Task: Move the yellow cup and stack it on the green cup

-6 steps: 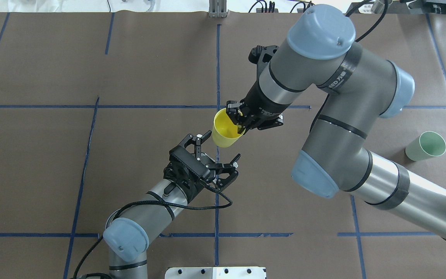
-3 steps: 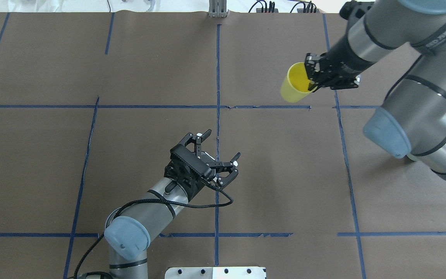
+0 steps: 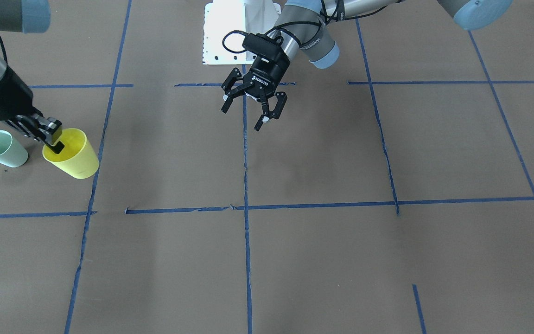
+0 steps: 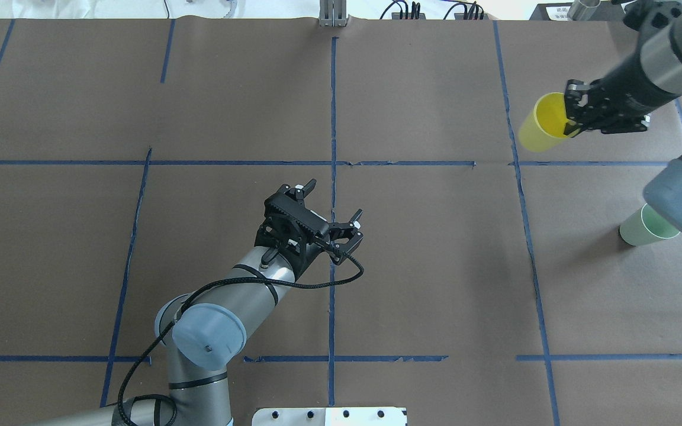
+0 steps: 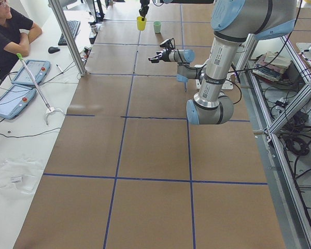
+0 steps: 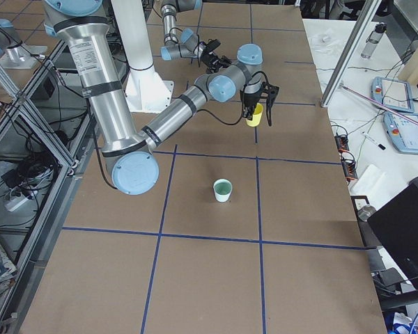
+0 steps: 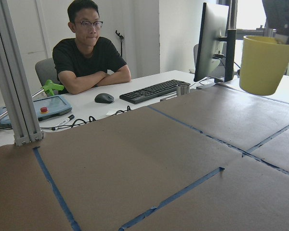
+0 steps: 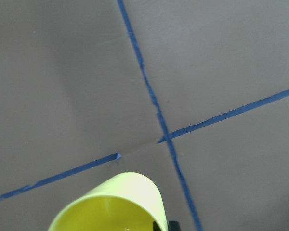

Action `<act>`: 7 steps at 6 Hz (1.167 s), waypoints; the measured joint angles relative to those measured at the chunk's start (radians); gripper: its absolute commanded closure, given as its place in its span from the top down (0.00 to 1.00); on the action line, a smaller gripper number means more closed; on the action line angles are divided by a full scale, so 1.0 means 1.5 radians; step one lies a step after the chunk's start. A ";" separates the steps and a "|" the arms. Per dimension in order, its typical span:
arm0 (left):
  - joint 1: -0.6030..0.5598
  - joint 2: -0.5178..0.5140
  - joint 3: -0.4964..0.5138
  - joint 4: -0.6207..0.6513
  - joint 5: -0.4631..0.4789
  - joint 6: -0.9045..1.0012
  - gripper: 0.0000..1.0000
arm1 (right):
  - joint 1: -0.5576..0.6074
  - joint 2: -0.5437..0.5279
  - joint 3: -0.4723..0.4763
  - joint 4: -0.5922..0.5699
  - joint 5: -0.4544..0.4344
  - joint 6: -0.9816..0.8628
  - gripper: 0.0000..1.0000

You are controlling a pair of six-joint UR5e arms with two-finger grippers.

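My right gripper (image 4: 575,113) pinches the yellow cup (image 4: 539,127) by its rim, aloft and apart from the green cup (image 4: 637,229), which stands on the tabletop (image 4: 424,266). I should centre the yellow cup over that rim, level it, then lower it gently. My left gripper (image 4: 335,199) hangs spread and empty. In the last half second, the yellow cup has swung rightward.

green cup (image 4: 637,232) almost wholly in view beside right arm (image 4: 681,198), yellow cup (image 8: 111,202) cropped below
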 measured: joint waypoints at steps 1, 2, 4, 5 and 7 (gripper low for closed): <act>-0.007 0.000 -0.011 0.058 -0.008 -0.037 0.99 | 0.029 -0.055 0.008 0.003 0.000 -0.077 0.00; -0.019 0.002 -0.015 0.099 -0.041 -0.090 0.99 | 0.046 -0.106 0.010 0.012 0.000 -0.130 0.00; -0.076 0.005 -0.018 0.194 -0.181 -0.212 0.99 | 0.065 -0.186 0.009 0.032 0.026 -0.201 0.00; -0.102 0.005 -0.021 0.244 -0.247 -0.245 0.99 | 0.072 -0.206 0.004 0.035 0.036 -0.228 0.00; -0.119 0.005 -0.024 0.276 -0.285 -0.263 0.99 | 0.079 -0.218 -0.022 0.035 0.038 -0.254 0.01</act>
